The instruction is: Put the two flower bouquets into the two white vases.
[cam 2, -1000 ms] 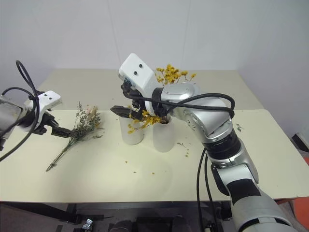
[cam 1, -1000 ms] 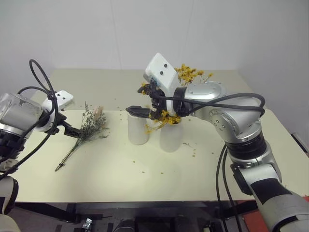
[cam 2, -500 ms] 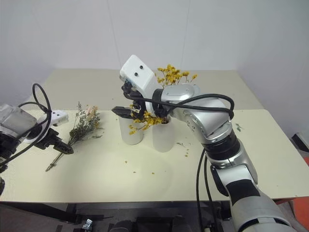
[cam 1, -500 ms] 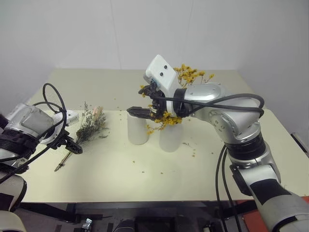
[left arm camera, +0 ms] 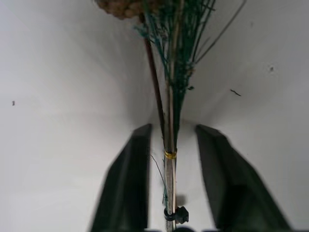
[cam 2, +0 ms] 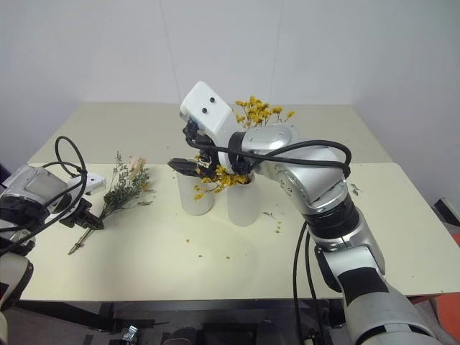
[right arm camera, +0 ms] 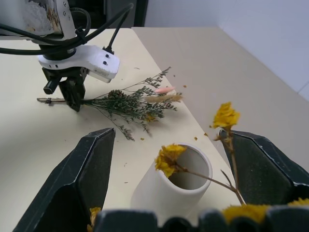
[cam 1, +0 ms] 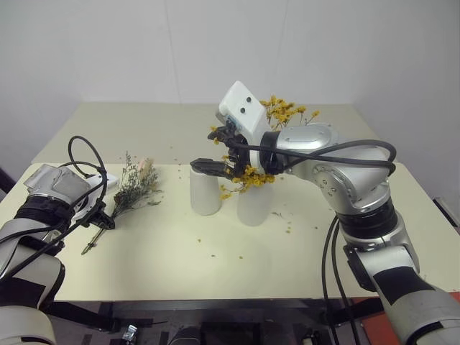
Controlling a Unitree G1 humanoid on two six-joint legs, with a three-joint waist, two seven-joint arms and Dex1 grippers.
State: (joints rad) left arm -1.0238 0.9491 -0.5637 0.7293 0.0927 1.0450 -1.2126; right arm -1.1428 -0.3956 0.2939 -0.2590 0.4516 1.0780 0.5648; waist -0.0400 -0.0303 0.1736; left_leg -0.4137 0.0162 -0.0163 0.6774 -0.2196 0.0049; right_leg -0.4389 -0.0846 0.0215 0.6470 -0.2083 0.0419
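Observation:
The grey-green bouquet [cam 1: 134, 188] with its peach plume lies flat on the table [cam 1: 215, 266], at the left. My left gripper [cam 1: 105, 220] points down over the thin stems [left arm camera: 170, 159]. Its fingers [left arm camera: 130, 183] stand on either side of them, a narrow gap on each side. The yellow bouquet [cam 1: 284, 111] stands in the right-hand white vase [cam 1: 253, 207]. The other white vase [cam 1: 205, 194], wide-mouthed, is empty [right arm camera: 186, 175]. My right gripper [cam 1: 213, 149] hovers open just above the empty vase, holding nothing.
Small yellow petals and crumbs [cam 1: 287, 228] are scattered around the vases. A seam [cam 1: 172, 164] runs across the table behind the vases. A black cable [cam 1: 86, 154] loops over my left wrist. A white wall stands behind the table.
My left gripper has come down onto the stem end of the grey-green bouquet and its fingers have drawn in around the stems. The right arm has kept still.

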